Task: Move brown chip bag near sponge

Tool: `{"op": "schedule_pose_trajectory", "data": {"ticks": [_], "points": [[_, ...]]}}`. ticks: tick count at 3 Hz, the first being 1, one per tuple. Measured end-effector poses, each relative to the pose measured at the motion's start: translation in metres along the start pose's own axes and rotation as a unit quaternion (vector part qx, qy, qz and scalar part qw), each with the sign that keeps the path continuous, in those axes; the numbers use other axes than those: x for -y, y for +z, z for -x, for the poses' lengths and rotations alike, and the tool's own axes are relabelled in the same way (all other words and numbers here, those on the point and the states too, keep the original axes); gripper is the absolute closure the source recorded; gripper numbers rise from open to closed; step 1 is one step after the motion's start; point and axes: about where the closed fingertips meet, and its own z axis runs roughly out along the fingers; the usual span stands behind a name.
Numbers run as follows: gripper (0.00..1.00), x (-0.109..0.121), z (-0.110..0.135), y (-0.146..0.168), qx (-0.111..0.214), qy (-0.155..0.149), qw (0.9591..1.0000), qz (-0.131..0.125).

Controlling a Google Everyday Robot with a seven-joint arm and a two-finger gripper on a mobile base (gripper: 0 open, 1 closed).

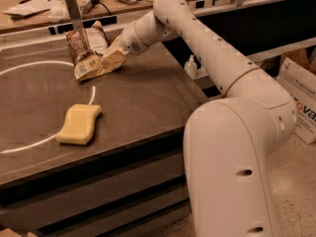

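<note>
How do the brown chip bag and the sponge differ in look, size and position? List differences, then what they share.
The brown chip bag is crinkly, brown and cream with printed labels; the sponge is plain pale yellow. The bag looks bigger than the sponge. The bag lies far back on the table, the claw at it; the sponge lies nearer, apart from the claw. Both rest on the same dark table.

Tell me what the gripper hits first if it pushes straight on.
The brown chip bag: the gripper is at its right edge in the picture, pointing left into it, seemingly touching. The sponge lies nearer the camera, off that line.
</note>
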Motion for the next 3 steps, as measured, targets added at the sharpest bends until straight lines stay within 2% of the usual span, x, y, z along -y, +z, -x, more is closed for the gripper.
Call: {"op": "schedule_pose_trajectory", "data": {"ticks": [1,2,3], "points": [[1.00,-0.022,0.014,-0.015,0.012,-0.010,0.9994,0.031],[1.00,-0.064,0.029,-0.037,0.019,-0.022,0.9957,0.088],[1.00,-0.103,0.038,-0.051,0.018,-0.031,0.9902,0.135]]}}
